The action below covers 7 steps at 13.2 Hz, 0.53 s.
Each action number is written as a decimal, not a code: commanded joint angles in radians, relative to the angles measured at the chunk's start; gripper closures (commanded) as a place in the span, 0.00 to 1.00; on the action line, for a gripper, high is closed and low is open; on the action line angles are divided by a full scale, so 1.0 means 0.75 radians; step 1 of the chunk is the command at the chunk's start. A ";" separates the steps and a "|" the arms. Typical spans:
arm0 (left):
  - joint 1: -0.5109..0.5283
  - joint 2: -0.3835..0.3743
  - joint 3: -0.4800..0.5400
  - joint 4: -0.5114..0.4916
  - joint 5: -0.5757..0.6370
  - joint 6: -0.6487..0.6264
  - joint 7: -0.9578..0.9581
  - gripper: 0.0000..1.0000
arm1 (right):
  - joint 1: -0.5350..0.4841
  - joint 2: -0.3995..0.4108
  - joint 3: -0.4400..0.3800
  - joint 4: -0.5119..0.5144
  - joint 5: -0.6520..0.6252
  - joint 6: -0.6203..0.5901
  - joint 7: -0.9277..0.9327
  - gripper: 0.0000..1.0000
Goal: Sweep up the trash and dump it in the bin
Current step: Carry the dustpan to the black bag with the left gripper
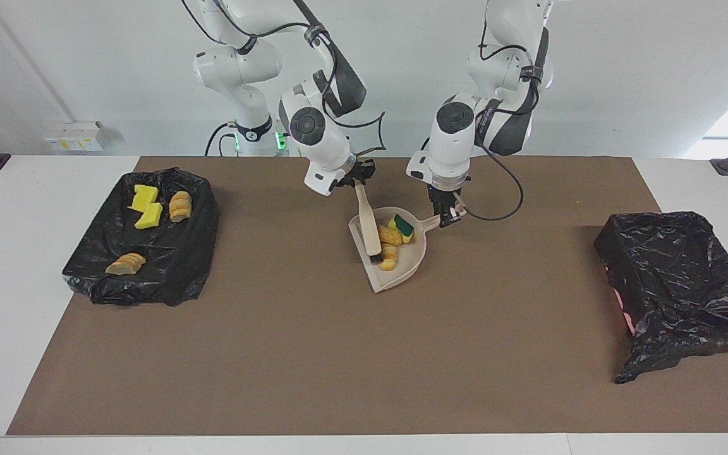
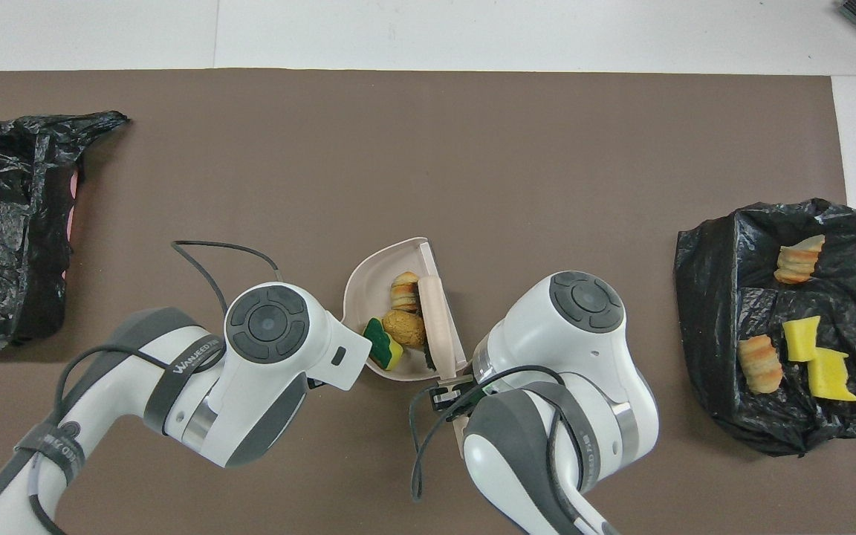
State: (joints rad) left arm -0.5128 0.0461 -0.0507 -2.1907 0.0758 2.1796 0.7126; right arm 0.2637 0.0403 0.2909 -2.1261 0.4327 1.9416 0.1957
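Observation:
The beige dustpan (image 1: 405,268) (image 2: 372,279) lies on the brown mat mid-table. My left gripper (image 1: 447,217) is shut on its handle. Three pieces of trash lie in the pan: a green-backed sponge (image 1: 403,225) (image 2: 381,349) and two tan bread chunks (image 1: 390,236) (image 1: 388,258) (image 2: 403,290). My right gripper (image 1: 357,184) is shut on the beige brush (image 1: 368,221) (image 2: 435,316). The brush slants down into the pan's mouth, bristles beside the chunks. In the overhead view both wrists hide the fingertips.
A black-bagged bin (image 1: 171,281) (image 2: 707,297) at the right arm's end holds two yellow sponge bits and two bread chunks. Another black-bagged bin (image 1: 673,278) (image 2: 4,223), pink showing at its side, stands at the left arm's end.

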 commanded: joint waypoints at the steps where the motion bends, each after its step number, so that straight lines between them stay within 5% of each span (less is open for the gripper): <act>1: 0.078 0.024 0.000 0.027 -0.074 0.037 0.152 1.00 | -0.008 -0.129 0.007 -0.008 -0.159 -0.046 0.149 1.00; 7: 0.364 0.182 0.000 0.409 -0.089 -0.226 0.357 1.00 | 0.051 -0.352 0.011 -0.108 -0.143 -0.149 0.594 1.00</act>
State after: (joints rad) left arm -0.3067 0.1408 -0.0419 -2.0029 0.0295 2.0862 0.9217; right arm 0.2722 -0.1694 0.2936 -2.1394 0.3257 1.8271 0.5738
